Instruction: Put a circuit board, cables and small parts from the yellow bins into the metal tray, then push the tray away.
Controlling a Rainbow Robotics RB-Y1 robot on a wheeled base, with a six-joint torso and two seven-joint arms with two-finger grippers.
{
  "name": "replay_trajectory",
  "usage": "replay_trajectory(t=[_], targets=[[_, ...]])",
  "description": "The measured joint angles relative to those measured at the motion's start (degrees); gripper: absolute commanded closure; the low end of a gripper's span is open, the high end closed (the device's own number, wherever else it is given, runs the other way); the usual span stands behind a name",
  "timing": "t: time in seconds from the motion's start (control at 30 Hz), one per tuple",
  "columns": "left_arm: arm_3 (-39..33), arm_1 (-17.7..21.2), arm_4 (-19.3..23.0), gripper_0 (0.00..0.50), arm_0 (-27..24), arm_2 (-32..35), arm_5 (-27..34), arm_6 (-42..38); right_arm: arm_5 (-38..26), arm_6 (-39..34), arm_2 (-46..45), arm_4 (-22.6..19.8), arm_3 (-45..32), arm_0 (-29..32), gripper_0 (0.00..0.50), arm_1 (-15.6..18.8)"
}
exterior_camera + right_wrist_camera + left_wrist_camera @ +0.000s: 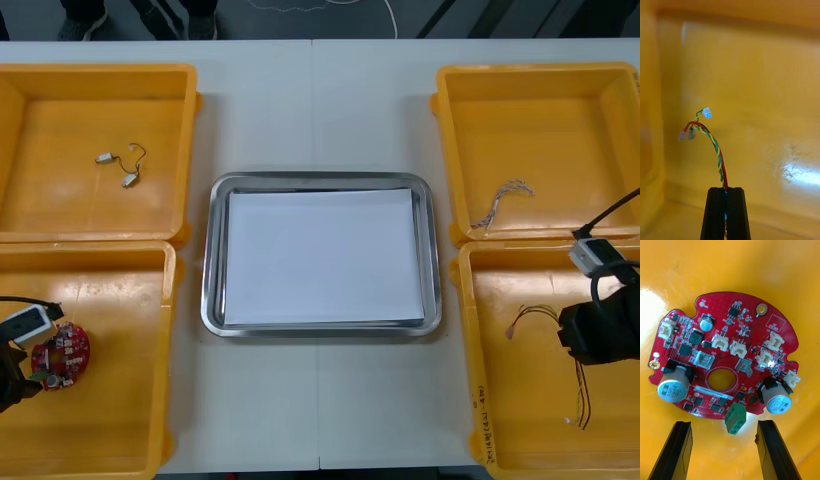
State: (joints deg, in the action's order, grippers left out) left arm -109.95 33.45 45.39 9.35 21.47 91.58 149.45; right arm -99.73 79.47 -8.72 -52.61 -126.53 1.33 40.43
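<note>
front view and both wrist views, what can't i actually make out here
Front view: the right gripper is hidden under its own wrist.
Right wrist view: the red and yellow cable runs in between the shut gripper's fingers, so its held end is hidden.
Front view: the left gripper is covered by its wrist, which also hides an edge of the circuit board.
Front view: the small metal parts are too small to identify.

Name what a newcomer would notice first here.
The metal tray, white inside, sits centred between four yellow bins. In the left near bin, the left end effector stands open before a round red circuit board. The right end effector is shut on a red and yellow cable over the right near bin.
</note>
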Motion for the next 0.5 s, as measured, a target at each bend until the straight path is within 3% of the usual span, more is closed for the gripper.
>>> replay_trajectory(t=[0.3,0.4,0.47,0.5], targets=[[0.0,0.0,-0.1,0.000,0.1,-1.0,-0.3,0.0,-7.1,-13.3,0.2,-1.7,-4.6,-4.7,0.500,0.1],[0.0,0.0,-0.1,0.314,0.3,-1.0,-0.3,0.0,-8.7,-19.9,1.5,-1.7,-5.1,-7.5,0.500,0.1],[0.0,0.0,-0.1,0.413,0.4,-1.0,-0.3,0.0,-9.0,-21.5,2.8,-1.7,-5.2,-9.2,0.500,0.1],[0.0,0.0,-0.1,0.438,0.4,-1.0,-0.3,0.0,-9.0,-21.7,3.6,-1.7,-5.2,-10.0,0.500,0.1]])
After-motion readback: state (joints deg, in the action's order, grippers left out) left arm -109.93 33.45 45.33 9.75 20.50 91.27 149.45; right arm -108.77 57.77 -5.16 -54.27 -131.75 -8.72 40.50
